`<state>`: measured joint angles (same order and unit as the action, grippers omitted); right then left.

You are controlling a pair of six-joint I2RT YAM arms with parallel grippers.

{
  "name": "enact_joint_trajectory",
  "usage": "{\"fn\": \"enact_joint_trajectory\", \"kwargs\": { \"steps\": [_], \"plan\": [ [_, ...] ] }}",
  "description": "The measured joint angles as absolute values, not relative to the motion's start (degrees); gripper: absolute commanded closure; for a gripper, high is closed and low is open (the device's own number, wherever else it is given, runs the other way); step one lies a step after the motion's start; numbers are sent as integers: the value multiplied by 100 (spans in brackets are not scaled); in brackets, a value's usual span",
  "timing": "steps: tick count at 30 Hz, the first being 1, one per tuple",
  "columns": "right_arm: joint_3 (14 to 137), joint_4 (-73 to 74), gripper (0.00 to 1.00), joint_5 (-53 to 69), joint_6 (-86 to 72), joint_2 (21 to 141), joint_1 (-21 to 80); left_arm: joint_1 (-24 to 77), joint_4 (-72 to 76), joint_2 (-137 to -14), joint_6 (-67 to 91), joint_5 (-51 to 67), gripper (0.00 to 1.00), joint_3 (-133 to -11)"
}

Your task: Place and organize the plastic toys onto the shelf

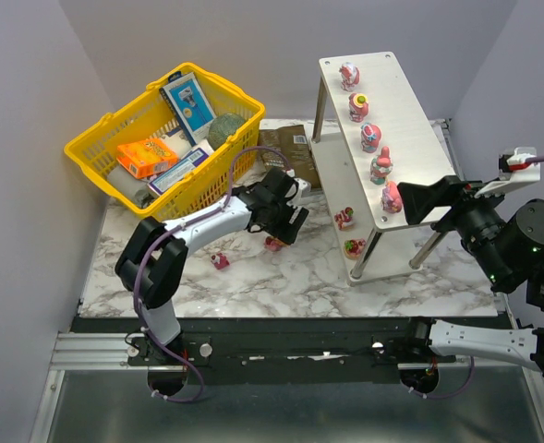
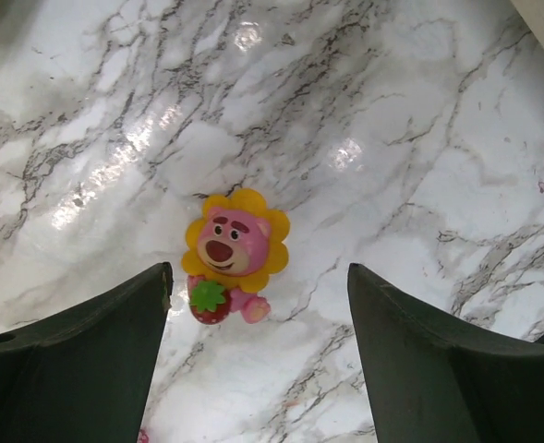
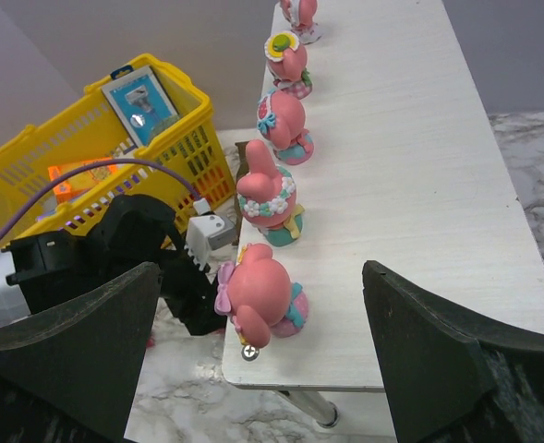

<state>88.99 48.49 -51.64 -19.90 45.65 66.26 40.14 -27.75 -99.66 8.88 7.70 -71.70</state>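
The shelf (image 1: 410, 120) stands at the back right. Several pink toys stand in a row along the left edge of its top board (image 3: 419, 185); the nearest (image 3: 264, 297) is at the near corner. Two more toys (image 1: 344, 218) (image 1: 355, 246) sit under the top board. My right gripper (image 1: 421, 201) (image 3: 259, 277) is open and empty, just short of that nearest toy (image 1: 392, 197). My left gripper (image 1: 288, 224) (image 2: 258, 277) is open over the marble, above a pink bear toy with yellow petals and a strawberry (image 2: 233, 254) (image 1: 273, 244). Another toy (image 1: 219, 261) lies further left.
A yellow basket (image 1: 105, 138) (image 3: 31, 175) of grocery boxes stands at the back left. A brown packet (image 1: 285, 143) lies between basket and shelf. The left arm (image 3: 114, 249) is close to the shelf's near-left corner. Grey walls enclose the marble table (image 1: 281, 286).
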Motion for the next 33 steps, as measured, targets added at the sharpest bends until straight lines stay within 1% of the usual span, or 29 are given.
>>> {"fn": "enact_joint_trajectory", "kwargs": {
  "steps": [5, 9, 16, 21, 24, 29, 31, 33],
  "plan": [
    [8838, 4840, 3, -5166, -1992, 4508, 6626, 4246, -3253, -10256, 840, 582, 15, -7491],
    [8814, 4805, 3, -5164, -1992, 4438, 6626, 4250, -3645, -10628, 819, 469, 15, -7815],
    [8794, 4801, 3, -5162, -1994, 4375, 6626, 4235, -4093, -10901, 766, 220, 9, -8095],
    [8792, 4801, 3, -5162, -1994, 4368, 6626, 4233, -4320, -11052, 642, 189, 9, -8355],
    [8788, 4801, 3, -5162, -1994, 4348, 6626, 4217, -4414, -11244, 556, 207, 11, -8468],
    [8777, 4801, 3, -5164, -1994, 4320, 6626, 4182, -4589, -11415, 495, 276, 20, -8490],
    [8774, 4801, 3, -5162, -1997, 4320, 6626, 4158, -4652, -11480, 482, 316, 25, -8541],
    [8772, 4803, 3, -5162, -1997, 4320, 6626, 4130, -4668, -11537, 469, 333, 28, -8613]
  ]
}}
